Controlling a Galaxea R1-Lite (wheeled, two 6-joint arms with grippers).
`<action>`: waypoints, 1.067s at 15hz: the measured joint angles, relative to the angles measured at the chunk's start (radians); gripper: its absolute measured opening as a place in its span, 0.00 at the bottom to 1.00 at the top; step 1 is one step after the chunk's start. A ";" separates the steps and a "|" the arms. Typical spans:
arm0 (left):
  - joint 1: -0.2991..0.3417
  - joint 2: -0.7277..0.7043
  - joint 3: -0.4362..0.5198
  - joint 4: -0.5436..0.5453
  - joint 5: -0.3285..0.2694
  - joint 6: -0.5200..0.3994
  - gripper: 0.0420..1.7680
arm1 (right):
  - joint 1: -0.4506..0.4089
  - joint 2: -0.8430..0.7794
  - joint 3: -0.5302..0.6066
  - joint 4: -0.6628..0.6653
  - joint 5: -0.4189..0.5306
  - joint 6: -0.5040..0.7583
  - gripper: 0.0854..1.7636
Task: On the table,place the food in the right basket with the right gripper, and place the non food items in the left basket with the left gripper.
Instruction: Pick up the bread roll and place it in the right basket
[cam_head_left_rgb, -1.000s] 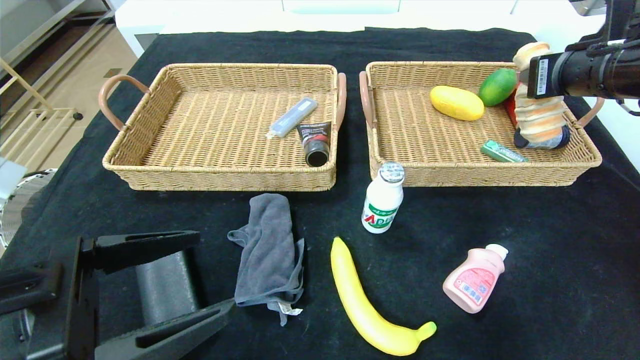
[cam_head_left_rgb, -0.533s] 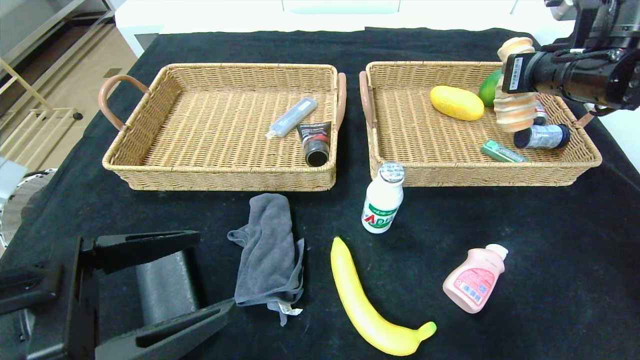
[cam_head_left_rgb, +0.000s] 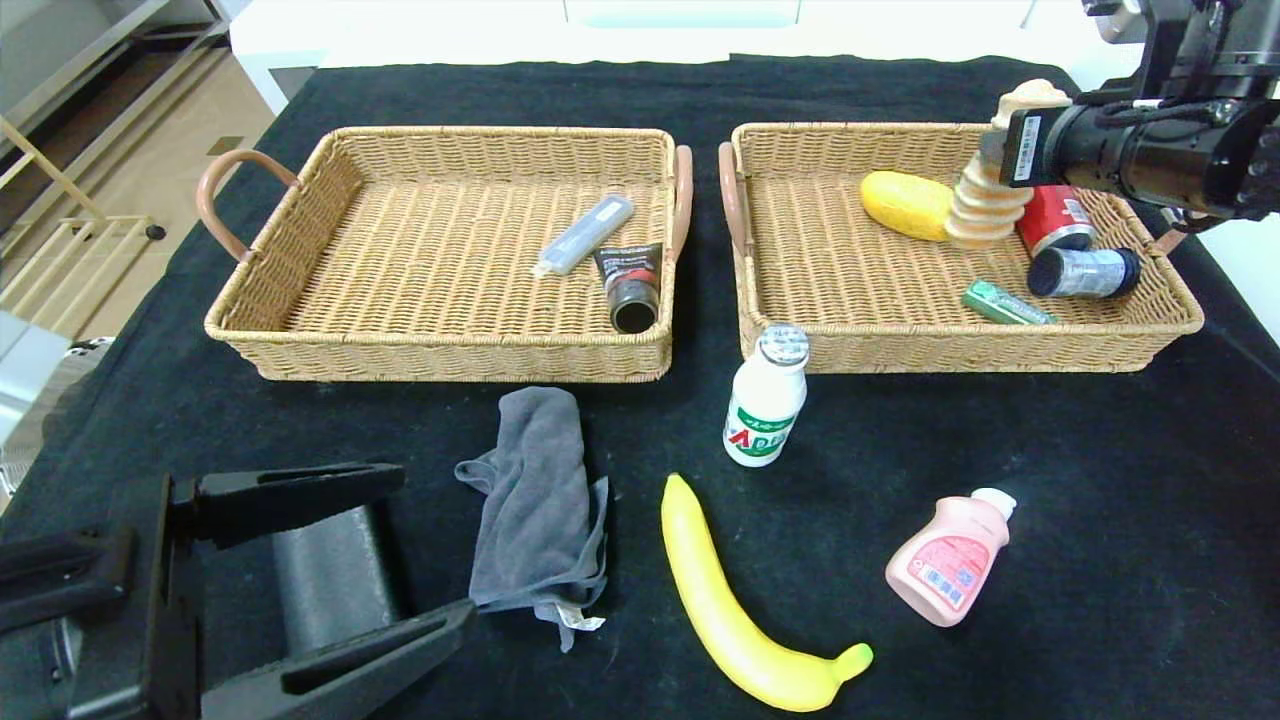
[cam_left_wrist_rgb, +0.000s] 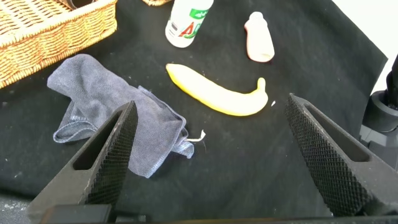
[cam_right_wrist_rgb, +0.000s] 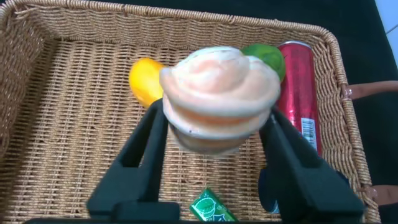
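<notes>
Peach-and-cream swirl pastry (cam_right_wrist_rgb: 219, 99) sits between my right gripper (cam_right_wrist_rgb: 217, 134) jaws, over right basket (cam_head_left_rgb: 1100, 345) far-right area. Looks light, squashy; hold its ridged sides gently. Left gripper (cam_left_wrist_rgb: 217, 155) parked, jaws apart.

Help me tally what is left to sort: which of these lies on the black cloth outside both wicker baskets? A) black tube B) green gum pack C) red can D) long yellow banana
D: the long yellow banana lies on the black tablecloth, in front of the right wicker basket, near the grey rag.
</notes>
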 joint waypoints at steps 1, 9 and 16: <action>0.000 0.000 0.000 0.000 0.000 0.000 0.97 | 0.001 -0.001 0.000 0.002 0.000 0.000 0.63; 0.001 -0.003 0.000 0.000 0.012 0.008 0.97 | 0.047 -0.099 0.128 0.051 0.011 -0.003 0.85; 0.001 -0.006 0.001 -0.001 0.014 0.009 0.97 | 0.177 -0.277 0.366 0.048 0.009 -0.005 0.92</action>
